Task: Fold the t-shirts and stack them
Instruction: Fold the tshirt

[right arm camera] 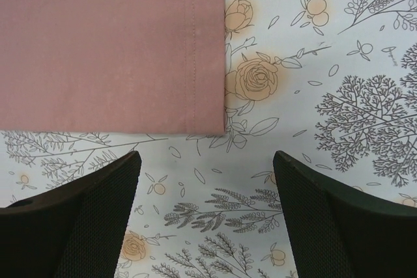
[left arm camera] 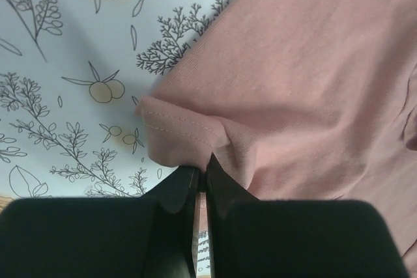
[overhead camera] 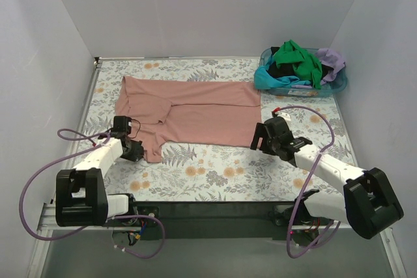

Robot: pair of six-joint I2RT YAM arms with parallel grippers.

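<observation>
A dusty pink t-shirt (overhead camera: pixel 195 109) lies spread on the floral table cloth, partly folded lengthwise. My left gripper (overhead camera: pixel 138 150) is shut on the hemmed edge of its near left sleeve; the left wrist view shows the pink cloth (left arm camera: pixel 293 83) pinched between the black jaws at my left gripper (left arm camera: pixel 202 177). My right gripper (overhead camera: pixel 259 136) is open and empty just off the shirt's near right corner; in the right wrist view the pink hem corner (right arm camera: pixel 195 83) lies ahead of my right gripper (right arm camera: pixel 205 164). Green, black, turquoise and lilac shirts (overhead camera: pixel 301 62) are heaped in the basket.
A blue plastic basket (overhead camera: pixel 335 86) stands at the far right corner. White walls close in the table on the left, back and right. Purple cables loop beside both arm bases. Floral cloth (overhead camera: pixel 215 174) covers the table.
</observation>
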